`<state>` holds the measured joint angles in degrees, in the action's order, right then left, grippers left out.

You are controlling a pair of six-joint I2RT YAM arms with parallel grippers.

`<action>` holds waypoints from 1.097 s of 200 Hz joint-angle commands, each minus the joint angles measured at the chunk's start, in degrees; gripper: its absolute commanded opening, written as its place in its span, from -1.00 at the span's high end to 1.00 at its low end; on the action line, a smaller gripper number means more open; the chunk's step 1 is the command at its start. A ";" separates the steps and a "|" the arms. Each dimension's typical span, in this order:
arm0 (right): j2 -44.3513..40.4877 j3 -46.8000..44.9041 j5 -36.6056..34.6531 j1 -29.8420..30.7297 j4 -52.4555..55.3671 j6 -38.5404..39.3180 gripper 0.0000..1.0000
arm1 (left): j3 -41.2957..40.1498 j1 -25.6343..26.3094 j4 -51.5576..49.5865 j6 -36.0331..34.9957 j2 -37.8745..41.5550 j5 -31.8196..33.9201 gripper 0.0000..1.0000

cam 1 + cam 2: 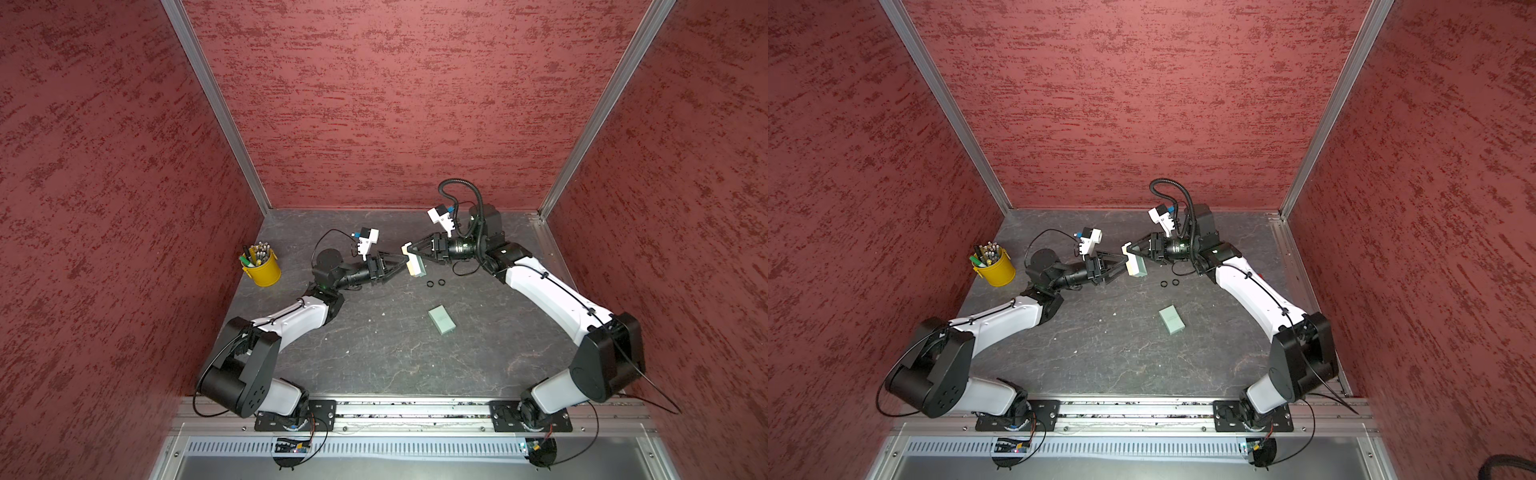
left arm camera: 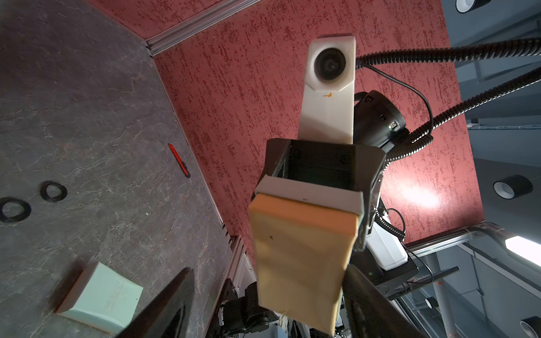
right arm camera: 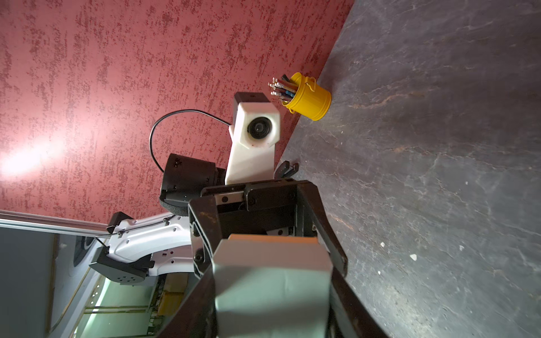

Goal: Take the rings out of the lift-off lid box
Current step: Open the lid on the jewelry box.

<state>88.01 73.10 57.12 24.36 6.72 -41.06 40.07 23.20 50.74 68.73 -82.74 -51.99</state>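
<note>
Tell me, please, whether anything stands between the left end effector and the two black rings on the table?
Partly: the box, held by the right end effector, hangs right before the left end effector. The rings lie on the table just beyond it, otherwise unobstructed.

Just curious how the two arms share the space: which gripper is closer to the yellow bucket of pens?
Left. The left gripper sits between the yellow bucket and the raised box; the right gripper grips that box from its far side.
</note>
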 commanded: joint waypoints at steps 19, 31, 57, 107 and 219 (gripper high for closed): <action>-0.92 -3.46 3.35 -0.21 -11.46 -6.41 0.04 | 0.00 0.59 10.41 4.95 -3.40 -1.57 -0.58; -0.81 -3.81 3.36 -0.23 -11.63 -6.41 0.04 | 0.00 0.70 13.44 6.91 -4.93 -2.18 -0.54; -0.84 -4.96 3.26 -0.19 -12.44 -6.90 0.04 | -0.26 0.92 18.57 10.00 -7.31 -2.15 -0.42; -0.36 -6.84 4.02 -0.19 -16.85 -9.90 0.04 | -0.64 0.96 20.16 10.52 -7.90 -1.99 -0.20; 1.10 -8.24 4.05 -0.19 -20.15 -11.76 0.04 | -3.25 0.53 24.16 11.94 -7.04 -1.44 -0.22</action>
<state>88.97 65.39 60.38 24.25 -10.13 -52.10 37.58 23.88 71.79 79.81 -90.26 -53.63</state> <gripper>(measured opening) 0.513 0.619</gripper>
